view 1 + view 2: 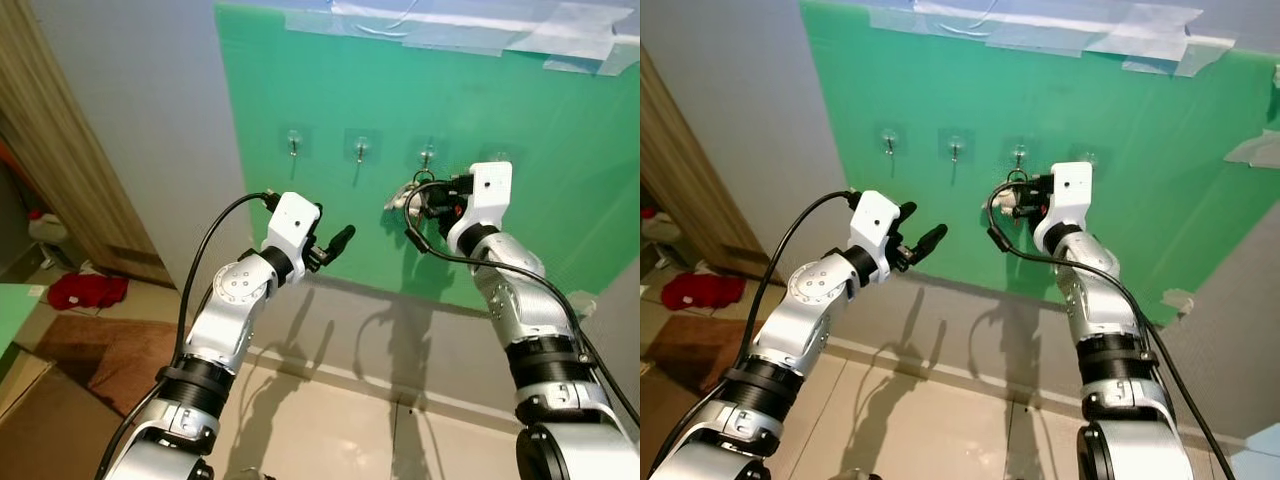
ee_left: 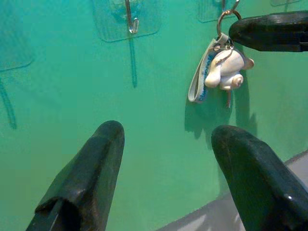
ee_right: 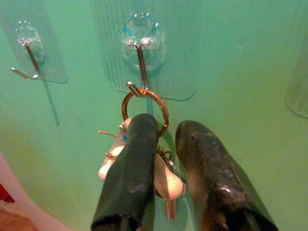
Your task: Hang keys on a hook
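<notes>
1. Right gripper [image 3: 166, 192] pinches the keys [image 2: 222, 70], fingers closed on the bunch below the ring [image 3: 144, 111].
2. Ring sits at the hook [image 3: 137, 72] tip, looks threaded.
3. Left: release, withdraw.
4. Left gripper [image 2: 168, 168] wide, empty, nearby.

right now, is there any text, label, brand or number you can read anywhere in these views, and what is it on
None: no readable text, number or sign in any view.
The green board, its clear hooks and the tape along the top are unprinted.
The keys with their shell charm, held by the right pincer, show no lettering.
The white wrist housings show no legible marking.
</notes>
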Motion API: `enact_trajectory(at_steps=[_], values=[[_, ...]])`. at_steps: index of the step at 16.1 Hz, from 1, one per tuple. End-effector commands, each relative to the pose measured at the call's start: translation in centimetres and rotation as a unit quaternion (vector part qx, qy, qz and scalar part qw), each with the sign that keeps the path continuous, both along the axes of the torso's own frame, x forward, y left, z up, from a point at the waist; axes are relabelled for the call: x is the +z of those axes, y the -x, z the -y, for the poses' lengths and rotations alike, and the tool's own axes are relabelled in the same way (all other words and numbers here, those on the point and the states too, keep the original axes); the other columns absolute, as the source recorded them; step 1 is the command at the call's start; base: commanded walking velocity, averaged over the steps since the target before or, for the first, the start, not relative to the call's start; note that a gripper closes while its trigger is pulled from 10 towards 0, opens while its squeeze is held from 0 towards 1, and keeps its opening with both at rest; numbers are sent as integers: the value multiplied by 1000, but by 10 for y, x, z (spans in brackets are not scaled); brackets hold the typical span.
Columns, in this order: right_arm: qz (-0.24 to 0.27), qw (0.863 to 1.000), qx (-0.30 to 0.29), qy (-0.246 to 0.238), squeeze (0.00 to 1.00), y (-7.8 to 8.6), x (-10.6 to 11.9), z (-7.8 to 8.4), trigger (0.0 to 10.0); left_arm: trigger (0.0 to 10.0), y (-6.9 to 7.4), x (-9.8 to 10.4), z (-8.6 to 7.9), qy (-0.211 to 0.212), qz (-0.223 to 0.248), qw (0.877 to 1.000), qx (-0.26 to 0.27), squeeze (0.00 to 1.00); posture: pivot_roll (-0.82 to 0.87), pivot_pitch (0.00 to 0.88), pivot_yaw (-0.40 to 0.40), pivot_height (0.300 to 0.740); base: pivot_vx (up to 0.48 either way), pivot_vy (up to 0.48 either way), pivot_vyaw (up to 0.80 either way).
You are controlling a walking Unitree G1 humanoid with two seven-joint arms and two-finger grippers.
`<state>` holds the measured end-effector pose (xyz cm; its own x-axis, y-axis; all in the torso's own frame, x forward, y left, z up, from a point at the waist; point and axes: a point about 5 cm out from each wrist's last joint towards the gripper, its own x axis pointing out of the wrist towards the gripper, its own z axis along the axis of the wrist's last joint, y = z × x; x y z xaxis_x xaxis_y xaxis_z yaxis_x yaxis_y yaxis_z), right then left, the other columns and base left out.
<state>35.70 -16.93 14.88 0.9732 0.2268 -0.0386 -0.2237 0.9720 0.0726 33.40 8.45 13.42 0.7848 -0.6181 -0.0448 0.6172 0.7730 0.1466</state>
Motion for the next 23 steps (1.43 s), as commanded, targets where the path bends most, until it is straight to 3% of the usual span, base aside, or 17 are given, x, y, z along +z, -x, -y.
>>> enact_trajectory(at_steps=[1,13,16,19,20,21,23], values=[[-36,999,-7,9,1000,6,-17,2,10000,10000,-1,-1,1,-10,-3,1000,-2,0,-49,0,39,740,0,0,0],[9,999,-19,34,1000,11,-15,1,10000,10000,-3,-3,3,-13,-7,1000,-3,0,-56,0,50,740,0,0,0],[10,999,-21,42,1000,20,-23,2,10000,10000,-4,-4,2,-2,-3,1000,29,0,-55,0,54,740,0,0,0],[8,997,-43,66,1000,31,-36,1,10000,10000,5,-13,5,8,-11,999,40,0,-51,0,68,740,0,0,0],[10,996,-54,71,839,34,-40,2,10000,10000,8,-15,3,16,-12,998,54,0,-50,0,71,740,0,0,0],[21,995,-59,74,0,41,-42,1,10000,10000,13,-19,-6,33,-16,995,88,0,-46,0,77,740,0,0,0],[23,995,-70,66,0,47,-45,2,10000,10000,17,-24,-17,39,-21,992,121,0,-42,0,84,740,0,0,0]])
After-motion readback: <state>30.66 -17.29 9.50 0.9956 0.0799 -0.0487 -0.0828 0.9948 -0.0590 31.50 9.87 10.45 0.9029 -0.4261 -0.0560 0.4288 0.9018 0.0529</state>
